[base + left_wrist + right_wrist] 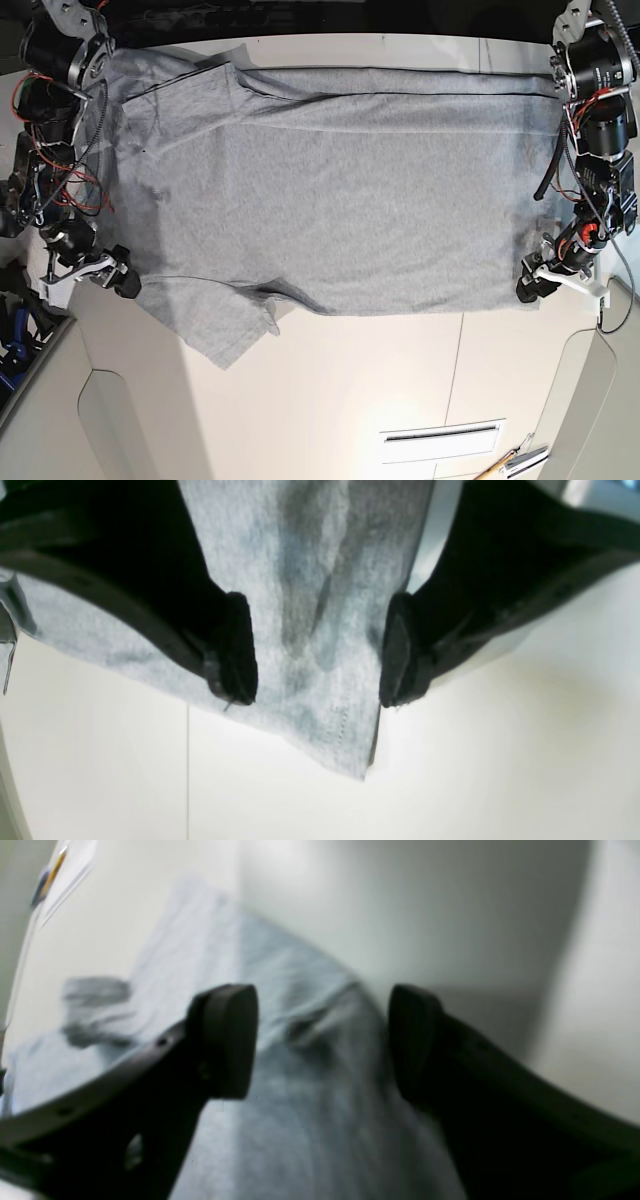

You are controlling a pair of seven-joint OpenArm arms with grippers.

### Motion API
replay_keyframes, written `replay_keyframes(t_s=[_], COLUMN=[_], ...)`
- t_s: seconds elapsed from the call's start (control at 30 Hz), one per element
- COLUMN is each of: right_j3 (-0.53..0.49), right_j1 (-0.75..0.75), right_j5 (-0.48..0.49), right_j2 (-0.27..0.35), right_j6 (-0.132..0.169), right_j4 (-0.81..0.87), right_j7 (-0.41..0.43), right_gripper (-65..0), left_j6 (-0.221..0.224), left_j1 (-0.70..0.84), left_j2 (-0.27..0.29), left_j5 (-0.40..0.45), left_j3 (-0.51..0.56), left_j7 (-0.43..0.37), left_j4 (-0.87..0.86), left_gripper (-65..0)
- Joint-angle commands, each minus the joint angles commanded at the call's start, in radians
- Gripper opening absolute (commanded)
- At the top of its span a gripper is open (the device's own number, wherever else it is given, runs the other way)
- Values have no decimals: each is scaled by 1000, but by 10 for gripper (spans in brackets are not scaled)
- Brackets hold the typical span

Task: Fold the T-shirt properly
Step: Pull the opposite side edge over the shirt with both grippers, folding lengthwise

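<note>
The light grey T-shirt point(340, 190) lies spread flat on the white table point(400, 370), plain side up, with its sleeves toward the left. At the shirt's lower right corner, my left gripper point(531, 284) is open. In the left wrist view a hemmed corner of the T-shirt point(310, 555) lies between the two black fingertips of this gripper point(318, 650), which do not press it. By the lower left sleeve, my right gripper point(124, 281) is also open. In the right wrist view its pads straddle wrinkled T-shirt point(300, 1120) fabric beneath the gripper point(320, 1040).
Both arms stand at the table's left and right edges. Thin seams point(455, 370) cross the table top. A slotted plate point(440, 434) and a small tool point(508, 463) sit near the front edge. Blue items point(12, 340) lie off the table at the left.
</note>
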Motion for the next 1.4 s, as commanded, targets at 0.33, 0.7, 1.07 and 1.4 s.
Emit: replay_keyframes(t_s=[0.33,0.7,1.07,1.4], right_j3=[-102,-101,-101,-101], right_j1=[0,2,-1,-125], right_j5=[21,20,39,174], right_j2=[-31,-24,-24,27], right_j6=[-1,3,3,3], right_j4=[0,9,189,468], right_j7=[0,-21,-174,-304], right_gripper=[-284,-650,-650,-650], left_j6=[-31,-31,-31,-31], left_j1=[0,0,3,9], left_j2=[11,0,-56,-127], left_j5=[-4,-5,-93,-263], left_j3=[0,0,0,0], left_j7=[34,86,253,392], left_j4=[0,22,188,273], left_gripper=[-231,-650,-650,-650])
